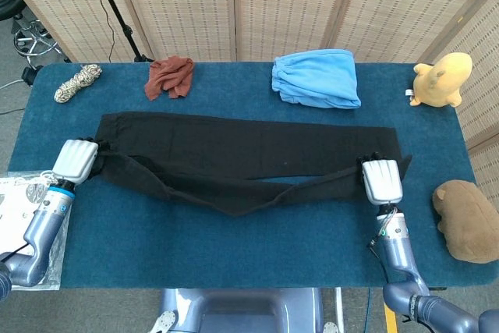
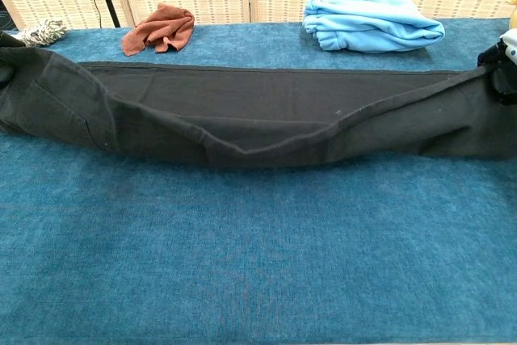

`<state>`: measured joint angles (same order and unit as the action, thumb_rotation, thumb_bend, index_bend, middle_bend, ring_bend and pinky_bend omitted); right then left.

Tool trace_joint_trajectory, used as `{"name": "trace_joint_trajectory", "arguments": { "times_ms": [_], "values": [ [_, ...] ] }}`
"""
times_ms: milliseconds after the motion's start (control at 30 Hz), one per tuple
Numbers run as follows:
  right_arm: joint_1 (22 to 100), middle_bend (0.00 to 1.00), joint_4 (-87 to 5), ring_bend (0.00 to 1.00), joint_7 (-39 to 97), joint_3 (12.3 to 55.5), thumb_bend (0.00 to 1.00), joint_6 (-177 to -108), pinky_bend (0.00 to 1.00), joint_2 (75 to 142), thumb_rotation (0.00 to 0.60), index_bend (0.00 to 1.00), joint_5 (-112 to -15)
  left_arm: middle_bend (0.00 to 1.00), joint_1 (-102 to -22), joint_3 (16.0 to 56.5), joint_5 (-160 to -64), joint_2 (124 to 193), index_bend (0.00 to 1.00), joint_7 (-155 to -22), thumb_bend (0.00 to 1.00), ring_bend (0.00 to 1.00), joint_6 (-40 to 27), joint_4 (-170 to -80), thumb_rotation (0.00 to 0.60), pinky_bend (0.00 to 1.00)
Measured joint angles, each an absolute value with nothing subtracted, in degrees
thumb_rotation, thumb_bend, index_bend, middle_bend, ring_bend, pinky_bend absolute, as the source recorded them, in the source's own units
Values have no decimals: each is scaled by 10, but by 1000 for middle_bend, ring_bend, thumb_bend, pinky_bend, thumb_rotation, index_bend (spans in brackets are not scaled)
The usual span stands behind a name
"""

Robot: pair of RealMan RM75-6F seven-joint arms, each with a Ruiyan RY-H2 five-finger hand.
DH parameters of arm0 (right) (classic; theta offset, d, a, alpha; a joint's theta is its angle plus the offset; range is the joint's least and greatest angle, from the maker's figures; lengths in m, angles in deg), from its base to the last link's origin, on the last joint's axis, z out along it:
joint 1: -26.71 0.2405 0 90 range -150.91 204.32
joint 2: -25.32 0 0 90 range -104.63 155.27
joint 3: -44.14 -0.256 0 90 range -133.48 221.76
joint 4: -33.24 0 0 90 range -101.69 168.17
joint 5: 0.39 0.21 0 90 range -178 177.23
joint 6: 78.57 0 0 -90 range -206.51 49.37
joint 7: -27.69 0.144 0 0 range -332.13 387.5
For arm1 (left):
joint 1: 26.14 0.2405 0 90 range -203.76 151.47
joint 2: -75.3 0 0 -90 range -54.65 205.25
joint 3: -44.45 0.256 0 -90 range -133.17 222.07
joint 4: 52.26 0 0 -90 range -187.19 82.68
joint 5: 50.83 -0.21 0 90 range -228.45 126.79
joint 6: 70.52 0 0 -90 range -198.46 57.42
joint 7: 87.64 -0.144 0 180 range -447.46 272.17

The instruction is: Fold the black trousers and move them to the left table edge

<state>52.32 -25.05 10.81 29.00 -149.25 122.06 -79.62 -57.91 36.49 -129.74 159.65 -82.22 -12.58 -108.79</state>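
Note:
The black trousers [image 1: 234, 154] lie stretched sideways across the blue table [image 1: 234, 247], their near edge lifted at both ends and sagging in the middle [image 2: 250, 147]. My left hand [image 1: 76, 160] grips the left end of the near edge. My right hand [image 1: 382, 180] grips the right end of that edge. In the chest view only a sliver of the right hand [image 2: 507, 58] shows at the right border, and the left hand is out of frame.
Along the far edge lie a rope bundle [image 1: 78, 82], a rust-red cloth [image 1: 170, 76], folded light blue clothing [image 1: 316, 77] and a yellow plush toy [image 1: 442, 79]. A brown plush toy [image 1: 468, 220] sits at the right edge. A white plastic bag [image 1: 19, 208] lies at the left edge.

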Motion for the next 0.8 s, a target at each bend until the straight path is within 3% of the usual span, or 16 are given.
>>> {"name": "trace_joint_trajectory", "arguments": {
  "times_ms": [467, 800],
  "values": [
    [563, 583, -191, 430, 103, 273, 704, -1447, 619, 1220, 600, 643, -753, 528, -606, 315, -1158, 1580, 639, -920, 576, 473, -209, -1125, 600, 502],
    [589, 583, -127, 430, 109, 270, 704, -1411, 619, 1242, 600, 643, -728, 529, -629, 308, -1127, 1589, 639, -948, 571, 473, -234, -1112, 600, 502]
  ]
}}
